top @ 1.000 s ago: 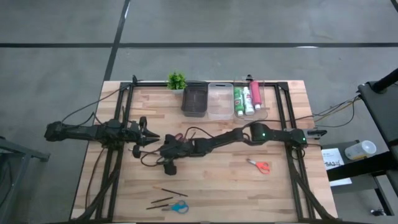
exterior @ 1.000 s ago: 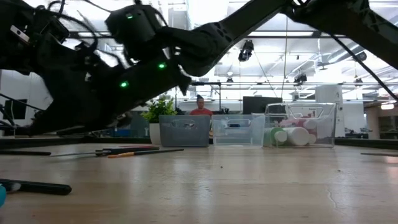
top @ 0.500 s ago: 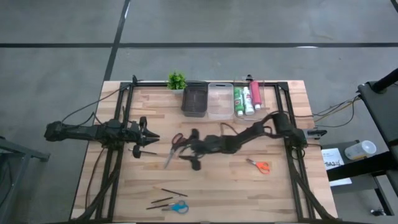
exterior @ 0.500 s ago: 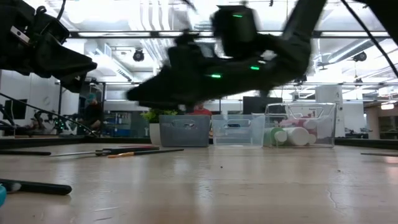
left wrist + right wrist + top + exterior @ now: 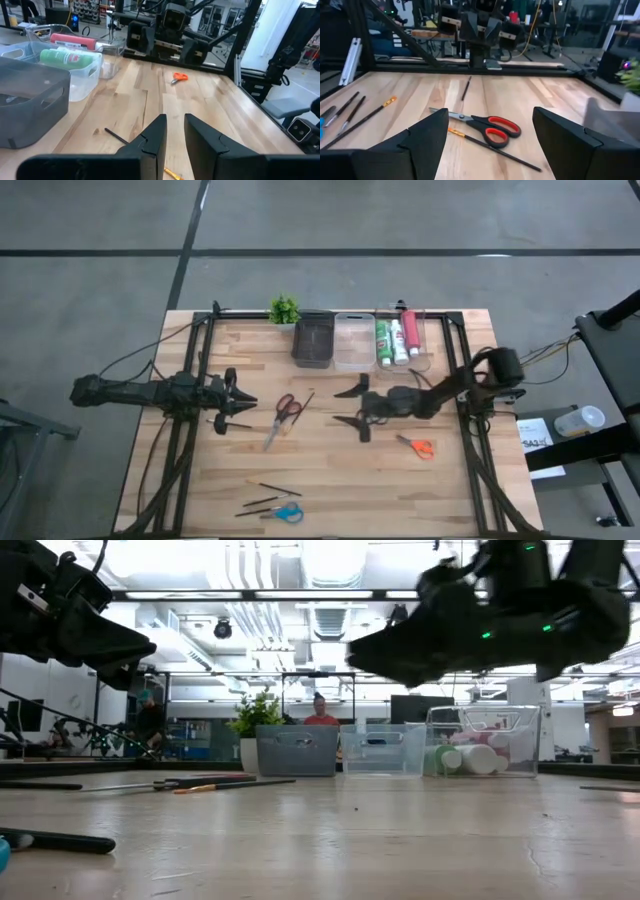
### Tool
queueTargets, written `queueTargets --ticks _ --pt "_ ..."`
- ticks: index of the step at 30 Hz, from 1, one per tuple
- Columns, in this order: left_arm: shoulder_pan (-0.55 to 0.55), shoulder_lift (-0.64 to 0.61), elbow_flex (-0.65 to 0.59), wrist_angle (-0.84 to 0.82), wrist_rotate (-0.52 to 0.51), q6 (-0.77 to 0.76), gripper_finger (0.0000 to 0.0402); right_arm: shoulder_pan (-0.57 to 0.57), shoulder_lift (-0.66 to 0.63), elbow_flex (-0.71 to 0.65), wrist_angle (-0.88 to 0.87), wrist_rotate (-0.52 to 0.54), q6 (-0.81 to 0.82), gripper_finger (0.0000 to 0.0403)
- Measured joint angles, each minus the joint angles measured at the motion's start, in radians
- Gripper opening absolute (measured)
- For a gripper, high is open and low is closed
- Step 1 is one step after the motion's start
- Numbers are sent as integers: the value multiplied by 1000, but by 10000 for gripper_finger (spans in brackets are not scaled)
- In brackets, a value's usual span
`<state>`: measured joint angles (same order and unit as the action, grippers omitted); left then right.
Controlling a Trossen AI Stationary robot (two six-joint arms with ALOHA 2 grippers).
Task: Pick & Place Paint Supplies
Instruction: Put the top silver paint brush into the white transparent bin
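The red-handled scissors (image 5: 283, 408) lie flat on the table's middle left with a thin brush (image 5: 301, 403) beside them; the right wrist view shows both, scissors (image 5: 492, 127) and brush (image 5: 490, 150). My right gripper (image 5: 352, 407) hangs wide open to their right, above the table, holding nothing. Orange scissors (image 5: 415, 446) lie near the right arm. Blue scissors (image 5: 286, 513) and several brushes (image 5: 265, 495) lie near the front edge. Green, white and pinkish-red tubes (image 5: 397, 338) lie in the far clear bin. My left gripper (image 5: 248, 400) waits at the left, open by a narrow gap (image 5: 175, 121).
Along the far edge stand a small potted plant (image 5: 284, 310), a dark grey bin (image 5: 312, 340) and a clear bin (image 5: 353, 342). Black frame rails (image 5: 462, 380) run down both table sides. Bare wood lies in the middle near part.
My right arm has drawn back fast toward the table's right edge, from over the red scissors to the middle right. The scissors, half covered by the gripper a second ago, now lie uncovered on the table with the brush beside them.
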<state>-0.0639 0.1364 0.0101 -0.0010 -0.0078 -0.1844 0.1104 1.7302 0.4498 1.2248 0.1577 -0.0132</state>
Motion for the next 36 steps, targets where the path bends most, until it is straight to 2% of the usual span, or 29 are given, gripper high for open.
queueTargets --ticks 3,9,12,20,25,36 --pt "0 1 0 0 0 0 77 0 -106 -79 0 2 -11 288" --pt "0 5 0 0 0 0 77 -20 -272 -195 -23 5 63 288" --pt "0 5 0 0 0 0 77 -19 -313 -225 -35 57 85 288" --pt "0 5 0 0 0 0 77 -19 -325 -226 -71 74 84 288" --pt "0 5 0 0 0 0 77 -19 -319 -202 -73 72 23 288" --pt "0 5 0 0 0 0 77 -19 -320 -121 -72 72 10 288"
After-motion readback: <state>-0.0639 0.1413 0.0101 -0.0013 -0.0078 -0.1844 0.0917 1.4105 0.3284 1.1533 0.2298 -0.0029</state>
